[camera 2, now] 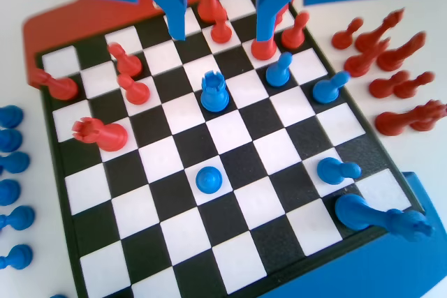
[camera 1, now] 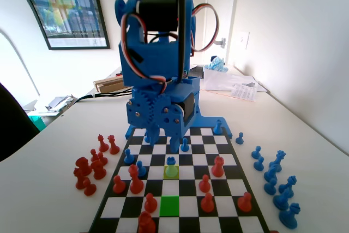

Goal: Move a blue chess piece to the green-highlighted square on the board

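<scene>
The blue chess piece (camera 1: 171, 161), short with a notched top, stands on the pale yellow-green square of the board (camera 1: 188, 207). The green-highlighted square (camera 1: 169, 205) lies bare two squares nearer the camera in the same column of the fixed view. My gripper (camera 1: 163, 142) hangs open just behind the piece, towards the arm's base. In the wrist view the blue chess piece (camera 2: 214, 92) stands upright on the board (camera 2: 230, 132), below and between the two jaws of my gripper (camera 2: 221, 34). The jaws stand apart, nothing is held, and they do not touch the piece.
Red pieces (camera 1: 136, 180) stand on the board on both sides of the green square, one (camera 1: 150, 202) right beside it. Blue pawns (camera 2: 209, 179) dot the board. Captured red pieces (camera 1: 90, 167) lie off the board's left, blue ones (camera 1: 275, 181) off its right, in the fixed view.
</scene>
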`<state>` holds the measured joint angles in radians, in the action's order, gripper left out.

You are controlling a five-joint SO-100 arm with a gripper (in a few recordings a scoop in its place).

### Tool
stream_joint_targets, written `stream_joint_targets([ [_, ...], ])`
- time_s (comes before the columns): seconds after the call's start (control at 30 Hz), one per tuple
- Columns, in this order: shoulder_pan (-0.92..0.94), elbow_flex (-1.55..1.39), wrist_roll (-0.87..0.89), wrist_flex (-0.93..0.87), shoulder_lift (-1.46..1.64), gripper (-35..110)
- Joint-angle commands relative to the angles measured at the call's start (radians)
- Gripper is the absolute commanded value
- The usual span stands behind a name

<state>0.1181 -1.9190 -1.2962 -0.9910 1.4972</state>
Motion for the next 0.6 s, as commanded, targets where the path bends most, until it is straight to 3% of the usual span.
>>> stream_joint_targets([
  [0.0, 0.005, -0.028, -0.017, 0.029, 0.017, 16],
  [0.57, -0.003, 0.017, -0.005, 0.1, -0.127, 16],
])
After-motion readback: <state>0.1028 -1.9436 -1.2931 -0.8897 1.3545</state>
